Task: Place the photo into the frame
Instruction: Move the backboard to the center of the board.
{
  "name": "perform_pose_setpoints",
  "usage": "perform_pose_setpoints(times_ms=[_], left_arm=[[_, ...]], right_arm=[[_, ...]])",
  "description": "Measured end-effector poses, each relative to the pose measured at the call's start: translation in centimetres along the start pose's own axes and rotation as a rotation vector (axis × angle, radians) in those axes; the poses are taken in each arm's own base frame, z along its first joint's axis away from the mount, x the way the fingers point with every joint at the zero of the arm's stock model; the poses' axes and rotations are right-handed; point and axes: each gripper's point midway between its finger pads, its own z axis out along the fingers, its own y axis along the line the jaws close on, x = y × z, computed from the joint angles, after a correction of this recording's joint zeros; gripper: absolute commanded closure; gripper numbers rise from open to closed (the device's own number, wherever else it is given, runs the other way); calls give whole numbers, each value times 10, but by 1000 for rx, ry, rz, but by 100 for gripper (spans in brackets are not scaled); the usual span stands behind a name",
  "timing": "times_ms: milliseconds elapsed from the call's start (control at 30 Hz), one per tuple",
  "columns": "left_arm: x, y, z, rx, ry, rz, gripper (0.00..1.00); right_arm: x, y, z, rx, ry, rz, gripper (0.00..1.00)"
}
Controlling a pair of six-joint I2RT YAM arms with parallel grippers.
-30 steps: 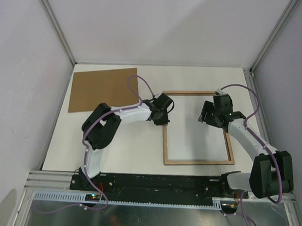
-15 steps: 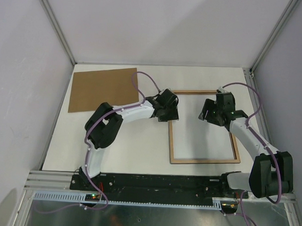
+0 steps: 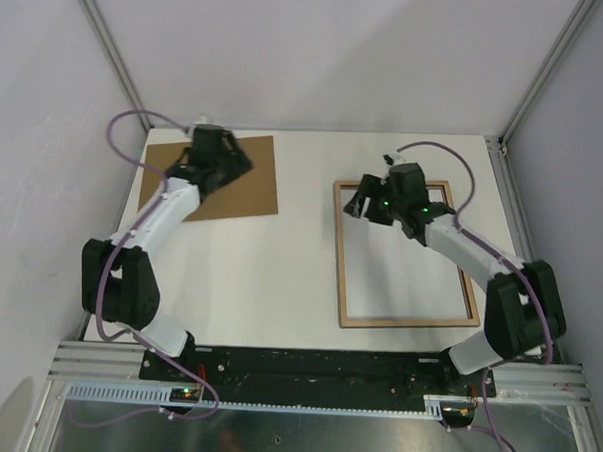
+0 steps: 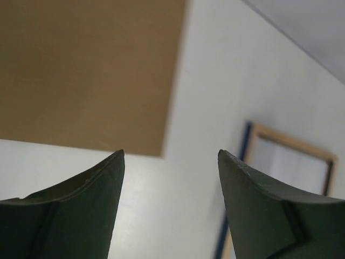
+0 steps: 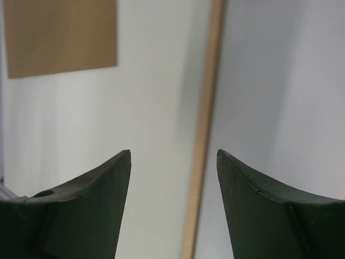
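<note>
Nearest you, both arm bases sit at the near edge of the white tabletop [image 3: 280, 265], the left arm reaching far and left, the right arm reaching far and inward. On your right half of the table lies the large thin rectangular picture frame [image 3: 407, 320], flat with its light wood back facing up and only white surface showing inside its opening; the left wrist view shows it off to the right [image 4: 285, 143], with a navy-blue edge down its side. Your right gripper [image 3: 363, 201] hangs above the frame's far-left corner with its fingers spread wide and nothing between them. In its own wrist view, the gap of that gripper [image 5: 174, 154] looks down on the frame's pale wooden left rail [image 5: 206, 118], which runs lengthwise between the two fingers, closer to the right one, and no finger touches it. Farther off at the far left lies the flat plain brown rectangular backing board [image 3: 253, 184], well apart from the frame, also seen by the right wrist [image 5: 59, 38]. Your left gripper [image 3: 222, 164] appears over that board's far part, fingers parted and holding nothing; its own view [image 4: 171, 154] shows the board's corner [image 4: 81, 65] beyond the fingertips, and they do not touch it
</note>
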Motion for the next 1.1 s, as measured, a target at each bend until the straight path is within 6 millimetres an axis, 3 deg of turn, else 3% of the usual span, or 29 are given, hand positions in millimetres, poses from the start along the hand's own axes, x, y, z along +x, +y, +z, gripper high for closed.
perform_pose_setpoints(times_ms=[100,267,433,600,800,1100], left_arm=[[-45,63,0,-131,-97,-50,26],[-78,146,5,-301,-150,-76,26],[-86,212,24,-426,-130,-85,25],[-73,272,44,-523,-62,-98,24],[-69,316,53,-590,-16,-88,23],[-95,350,54,-633,-55,-70,19]], right_arm=[[1,29,29,-72,13,-10,30],[0,74,82,-186,23,-9,30],[3,99,131,-244,41,4,30],[4,116,172,-282,66,4,30],[9,122,199,-304,92,-2,30],[17,116,219,-290,118,-12,29]])
